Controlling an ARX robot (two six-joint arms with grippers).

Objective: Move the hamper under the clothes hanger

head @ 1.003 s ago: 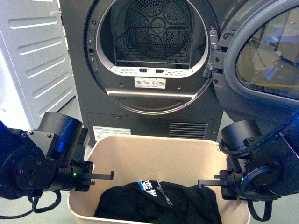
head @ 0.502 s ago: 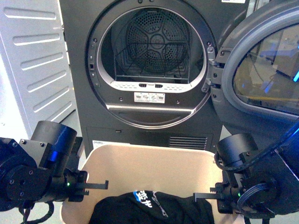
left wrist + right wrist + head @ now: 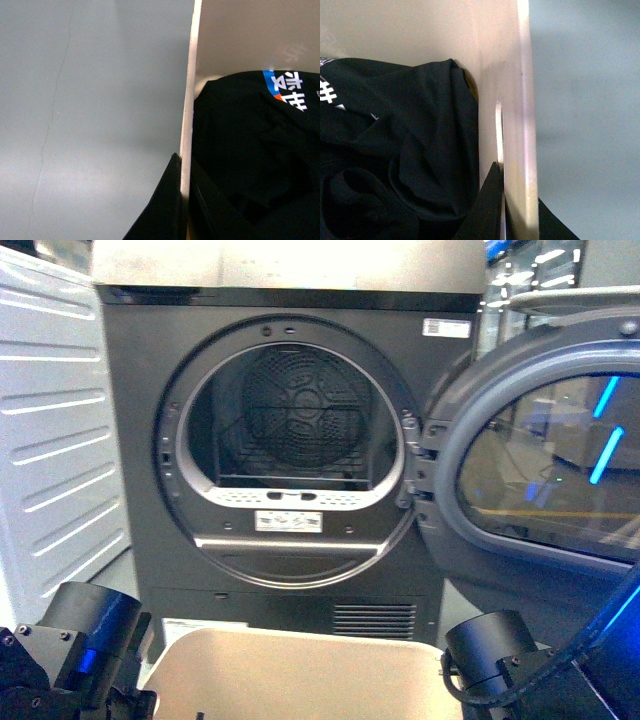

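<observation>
Front view: the hamper point(image 3: 300, 675) now shows only as its far rim and a strip of inner wall at the very bottom of the picture, between my two arms. A second ago I could see well down into it, clothes and all. The dryer point(image 3: 290, 440) has shrunk and moved down in the frame, so its whole front and its open door point(image 3: 540, 480) on the right are now visible. I take that as the base backing away from the dryer and bringing the hamper with it. That is the right first move, since the clothes hanger is in none of my views and must be somewhere else.

In the left wrist view the left gripper point(image 3: 184, 167) is clenched on the hamper's left wall, one finger outside over the grey floor point(image 3: 100, 100) and one inside against the black garment point(image 3: 245, 150). In the right wrist view the right gripper point(image 3: 517, 182) pinches the right wall the same way, right at the handle slot point(image 3: 498, 125).

I cannot tell whether the hamper is lifted or sliding. My worry is the thin wall slipping out of either pinch when I turn to look for the rack.
</observation>
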